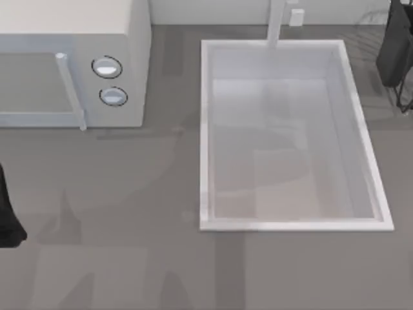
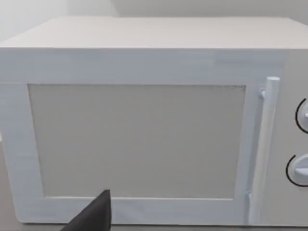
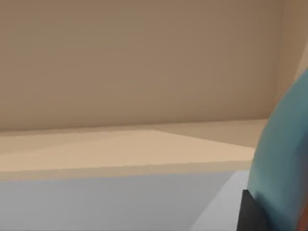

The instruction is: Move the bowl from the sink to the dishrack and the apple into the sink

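The sink (image 1: 205, 129) takes up the middle and right of the table, white-rimmed, its pale floor bare from above; the microwave (image 1: 71, 26) stands at the far left; the dishrack (image 1: 371, 19) is a faint set of dark wires at the far right corner. The right gripper (image 1: 395, 55) is out of the top view and the sink is bare, so I judge the first step, carrying the bowl (image 3: 284, 159) across to the rack, to be well along. In the right wrist view the bowl is a glossy blue curve pressed up close to the camera, with a tan-brown wall and a beige ledge beyond it. It seems to ride with that arm, though whether the pincer is clamped on it I cannot tell. The next move, as I judge it, calls for a gentle lowering onto the wires and a clean release; the apple's turn comes after. The left gripper (image 2: 91, 216) waits at the table's left edge, facing the microwave door; its state I cannot tell either.
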